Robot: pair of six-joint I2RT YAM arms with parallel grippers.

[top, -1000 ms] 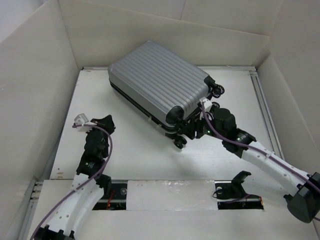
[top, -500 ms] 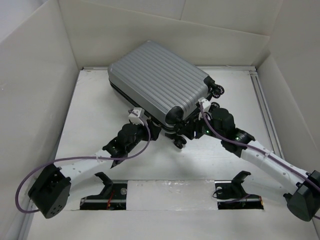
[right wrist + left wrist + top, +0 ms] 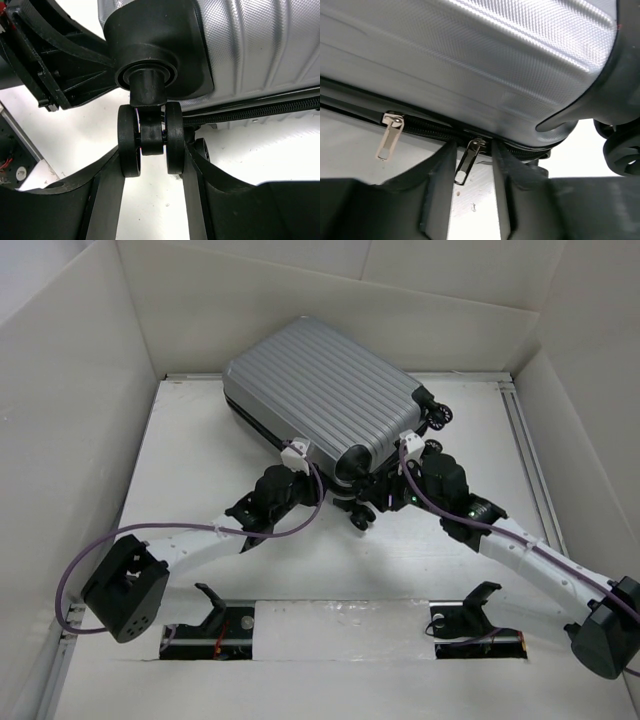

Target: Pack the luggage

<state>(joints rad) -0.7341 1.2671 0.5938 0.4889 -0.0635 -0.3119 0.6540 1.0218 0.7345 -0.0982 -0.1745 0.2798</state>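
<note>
OK, status: luggage [image 3: 320, 390] lies flat and closed on the worktop [image 3: 180, 470], far centre, ribbed shell up, wheel end pointing right and near.

Left pincer [image 3: 472, 145] is at the near long edge, right on the zip line. Jaws narrow but not clamped: one zipper pull [image 3: 467, 162] hangs between the fingers [image 3: 442, 165], with a small gap either side. Second zipper pull [image 3: 390, 135] hangs further left along the same zip, clear of the pincer.

Right pincer [image 3: 155, 147] is at the near-right corner, closed onto the twin-disc spinner wheel [image 3: 129, 145], one finger pressed against each outer disc. Wheel stem runs up into the black corner housing [image 3: 150, 35].

Another wheel [image 3: 437, 415] sticks out at the far-right corner, untouched.
</note>
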